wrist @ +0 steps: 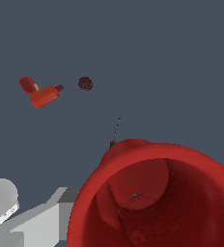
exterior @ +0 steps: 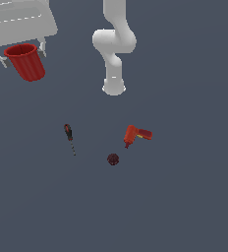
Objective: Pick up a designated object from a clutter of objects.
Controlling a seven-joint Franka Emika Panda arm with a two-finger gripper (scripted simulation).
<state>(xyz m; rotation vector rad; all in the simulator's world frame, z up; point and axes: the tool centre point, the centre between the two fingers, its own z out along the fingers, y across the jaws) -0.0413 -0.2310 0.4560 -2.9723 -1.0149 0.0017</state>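
Observation:
The red cup (exterior: 27, 64) hangs in my gripper (exterior: 21, 54) at the upper part of the exterior view's left, well above the floor. The grey fingers (exterior: 1, 60) stand on either side of its rim and are shut on it. In the wrist view the cup (wrist: 181, 193) fills the near part of the picture, its hollow inside showing, with one grey finger (wrist: 56, 214) beside it. The rest of the clutter lies on the floor below: the red-orange power drill (exterior: 135, 135), the dark maroon ball (exterior: 113, 159) and the black-and-red-handled screwdriver (exterior: 70, 138).
The arm's white base (exterior: 114, 86) stands behind the clutter. The wrist view shows the drill (wrist: 40, 94), the ball (wrist: 85, 83) and the screwdriver's shaft (wrist: 117, 128) far below; the cup hides the screwdriver's handle. The floor is plain dark grey.

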